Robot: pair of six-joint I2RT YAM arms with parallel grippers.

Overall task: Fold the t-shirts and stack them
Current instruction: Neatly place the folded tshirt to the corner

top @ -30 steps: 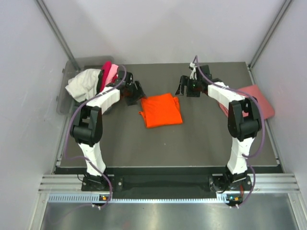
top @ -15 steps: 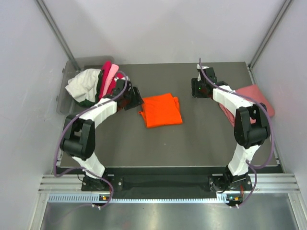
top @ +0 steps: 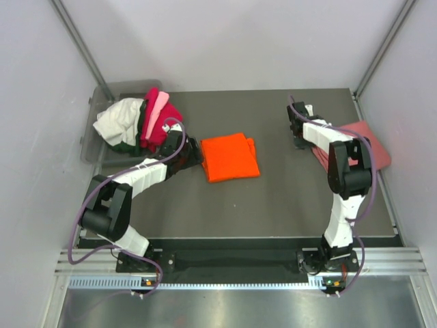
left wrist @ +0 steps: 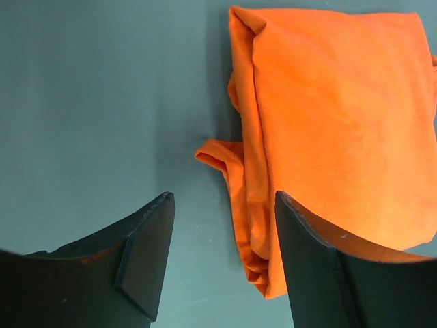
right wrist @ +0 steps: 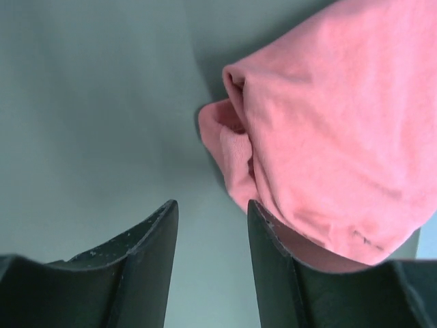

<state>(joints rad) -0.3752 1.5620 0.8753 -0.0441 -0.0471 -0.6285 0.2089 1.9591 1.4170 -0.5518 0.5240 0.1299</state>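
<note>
The folded orange t-shirt (top: 230, 156) lies flat mid-table. My left gripper (top: 194, 153) is low at its left edge, open. In the left wrist view the shirt's (left wrist: 328, 123) folded edge lies between the jaws, close to the right finger (left wrist: 307, 260), and my left gripper (left wrist: 223, 199) holds nothing. A salmon-pink t-shirt (top: 365, 140) lies at the table's right edge. My right gripper (top: 299, 139) hovers just left of it, open and empty. In the right wrist view the pink cloth (right wrist: 328, 137) sits ahead of my right gripper (right wrist: 212, 205), over its right finger.
A grey bin (top: 95, 130) at the back left holds a heap of shirts: white (top: 117, 121), magenta (top: 158, 117), light pink and dark green. Sloping white walls close in the table on three sides.
My right gripper has swung right, away from the orange shirt to the pink one, and its jaws have narrowed. The left gripper has moved along the orange shirt's left edge.
</note>
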